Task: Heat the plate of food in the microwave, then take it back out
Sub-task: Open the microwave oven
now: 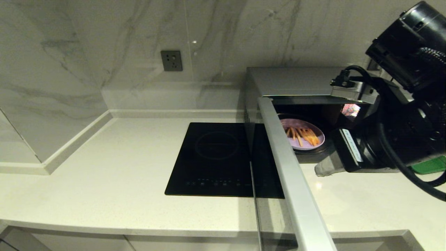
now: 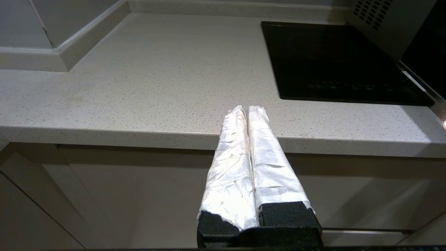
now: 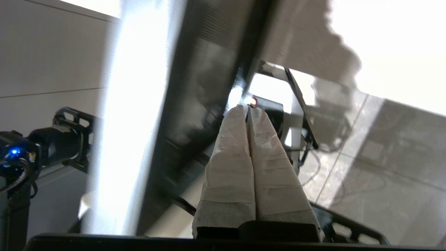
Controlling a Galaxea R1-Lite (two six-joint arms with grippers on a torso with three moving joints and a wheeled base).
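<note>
Speckled pale stone makes up the desk [image 1: 104, 167], smooth and matte, running back into a marble-veined wall with a grey socket [image 1: 171, 60] set in it. At the far left, low at the desk's front edge and well away from the work, the left claw [image 2: 246, 111] sits parked, its two white-wrapped fingers pressed together on nothing. Next along lies the flat black glass induction cooktop [image 1: 212, 157], glossy, with a faint ring and a row of small touch marks near its front.

Beyond it stands the microwave [image 1: 289, 80], a boxy brushed-silver case. Its door [image 1: 289, 174] hangs open, swung out toward me, so I see its long silver top edge running from the hinge side forward over the desk. Inside the dark cavity rests the plate of food [image 1: 304, 138], a small round lilac dish, smooth, carrying thin orange-yellow sticks that mostly point front to back.

The right claw [image 1: 322, 169] is at the mouth of the oven, just right of the door and in front of the cavity, its taped fingers [image 3: 231, 139] clenched together and empty. The plate lies just beyond and slightly left of that claw, deeper in. The right arm is by far the nearer one. I judge the plate is placed, so the next move turns on the door: it stands to the claw's left and must be pushed left, further open.

A strip of green [image 1: 430, 164] shows at the far right.
</note>
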